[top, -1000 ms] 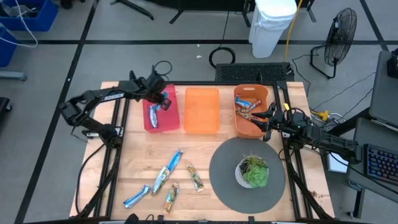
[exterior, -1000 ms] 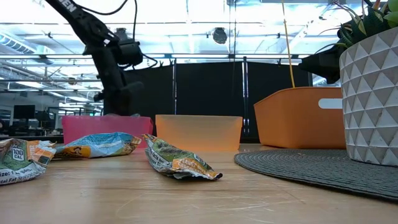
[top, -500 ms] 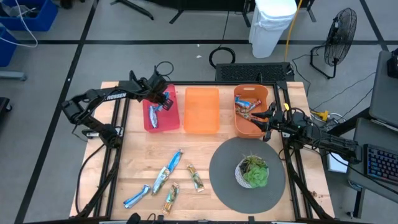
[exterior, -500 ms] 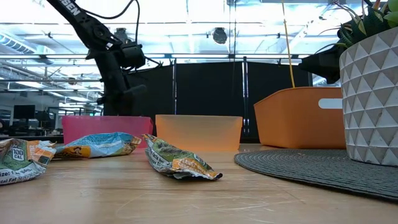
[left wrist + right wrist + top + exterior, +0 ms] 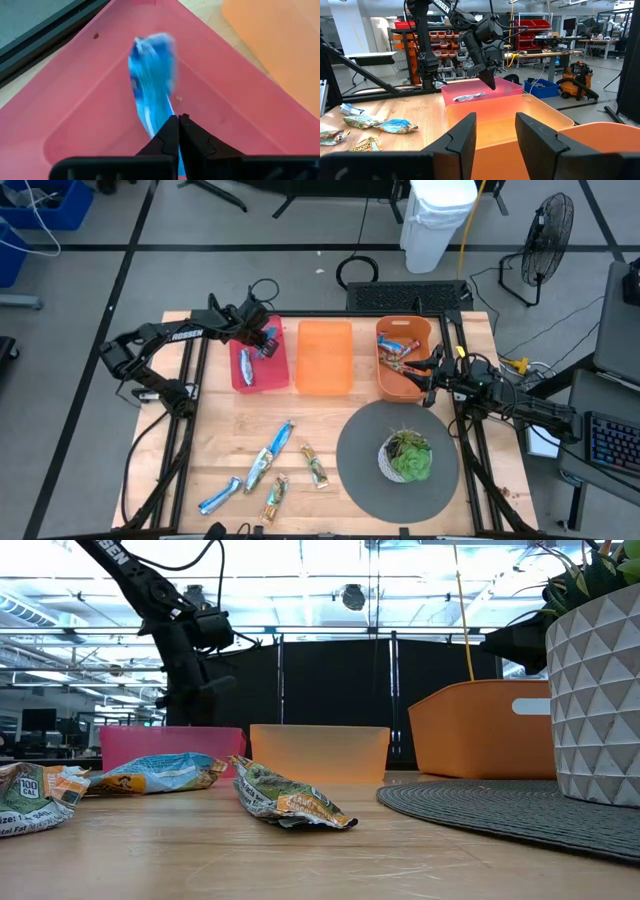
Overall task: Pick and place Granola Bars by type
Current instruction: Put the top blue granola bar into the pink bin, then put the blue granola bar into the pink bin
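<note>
Granola bar (image 5: 151,80), blue-wrapped, hangs pinched in the closed tips of the left gripper (image 5: 177,120) above the pink bin (image 5: 276,370) at far left, long axis pointing down; right gripper (image 5: 495,131) waits open, empty, by the far-right orange bin (image 5: 392,388).

A blurred blue granola bar (image 5: 150,75) lies in the pink bin (image 5: 90,110), running from 12 o'clock toward the left gripper (image 5: 178,120), whose jaws meet tip to tip. An orange bin (image 5: 280,45) sits at 2 o'clock.
</note>
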